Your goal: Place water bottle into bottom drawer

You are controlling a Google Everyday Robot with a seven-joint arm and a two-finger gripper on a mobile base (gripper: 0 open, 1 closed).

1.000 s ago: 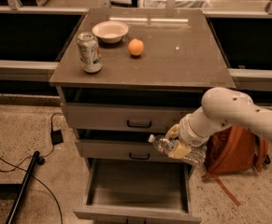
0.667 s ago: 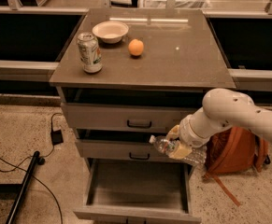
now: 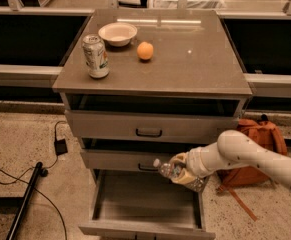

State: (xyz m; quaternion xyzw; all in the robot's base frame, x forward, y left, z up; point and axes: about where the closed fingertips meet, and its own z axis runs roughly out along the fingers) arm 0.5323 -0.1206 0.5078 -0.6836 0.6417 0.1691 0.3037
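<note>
The water bottle [image 3: 168, 170], clear with a white cap pointing left, lies on its side in my gripper [image 3: 181, 172]. The gripper is shut on it and holds it above the right part of the open bottom drawer [image 3: 145, 204], just in front of the middle drawer's handle. The bottom drawer is pulled out and its plain grey inside shows nothing in it. My white arm [image 3: 245, 156] reaches in from the right.
On the cabinet top [image 3: 185, 59] stand a green-and-white soda can [image 3: 95, 56], a white bowl [image 3: 117, 33] and an orange [image 3: 145, 50]. An orange backpack [image 3: 257, 149] lies on the floor at the right. Cables and a black pole [image 3: 27, 199] lie at the left.
The gripper with the bottle has sunk clearly and shifted a little toward the open bottom drawer. Nothing else has moved.
</note>
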